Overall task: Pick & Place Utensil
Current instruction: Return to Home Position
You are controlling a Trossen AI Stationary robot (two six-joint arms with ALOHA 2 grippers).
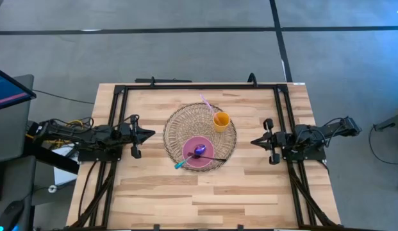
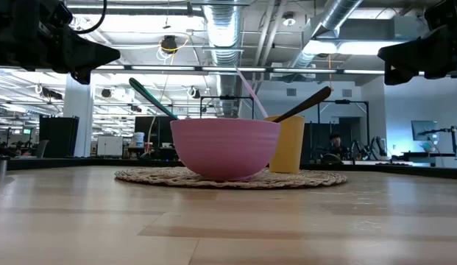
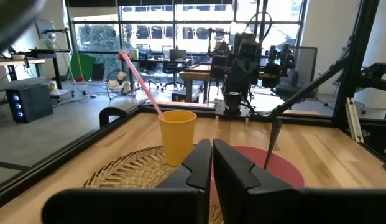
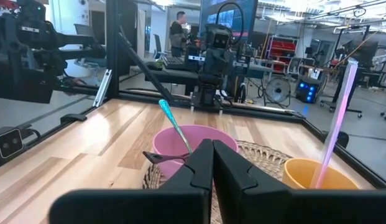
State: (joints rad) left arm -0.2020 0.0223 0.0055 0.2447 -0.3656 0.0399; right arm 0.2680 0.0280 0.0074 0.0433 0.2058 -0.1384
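woven mat, round and straw-coloured, lies at the middle of the wooden surface. on it stand one pink bowl, on the part nearer the low camera's edge, and one yellow cup just beside it, toward the opposite edge. from above, a purplish utensil head shows inside the bowl. the low view hides the bowl's inside and shows only two handles leaning out over its rim, a teal handle to one side and a dark handle to the other. one pink straw stands tilted in the cup. the left gripper hangs near the left edge and the right gripper near the right edge, both clear of the mat. only the wrist views show the fingers plainly: each pair is pressed together, gripping nothing.
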